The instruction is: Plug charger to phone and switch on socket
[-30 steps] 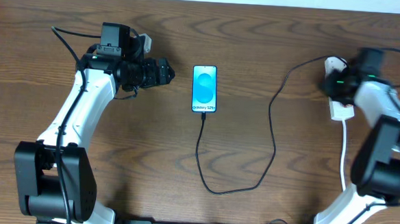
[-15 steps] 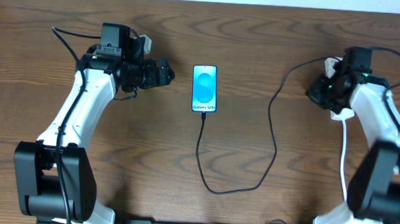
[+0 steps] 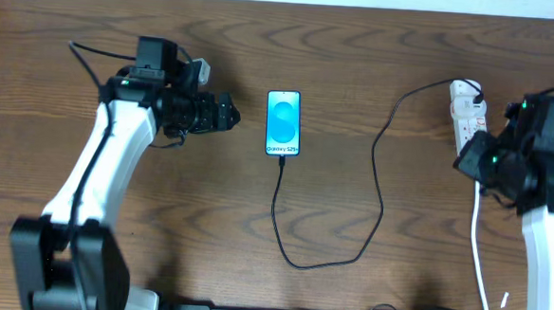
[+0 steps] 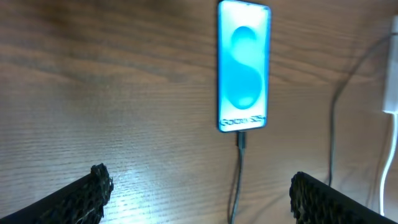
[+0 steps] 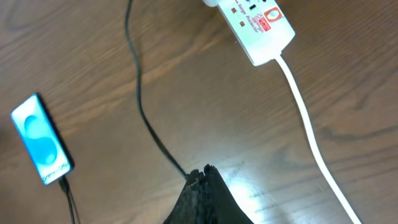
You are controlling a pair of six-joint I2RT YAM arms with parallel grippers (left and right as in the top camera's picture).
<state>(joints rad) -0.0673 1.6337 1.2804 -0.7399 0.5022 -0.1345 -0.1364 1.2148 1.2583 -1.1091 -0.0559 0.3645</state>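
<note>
**A:** Which step is judged to be in hand?

**B:** The charger [image 4: 239, 168] is seen seated in the near edge of the phone [image 3: 282, 123]. The switch on the socket [image 5: 258, 25], far right of the phone, is taken as already pressed. Its state cannot be read. The right hand [image 5: 205, 175], closed tight and empty, is drawing back from the socket.

**A:** And the count?

**B:** One phone, one charger, one socket and two hands are counted. The left hand [image 4: 199, 180] is held spread wide and empty, just left of the phone.
</note>
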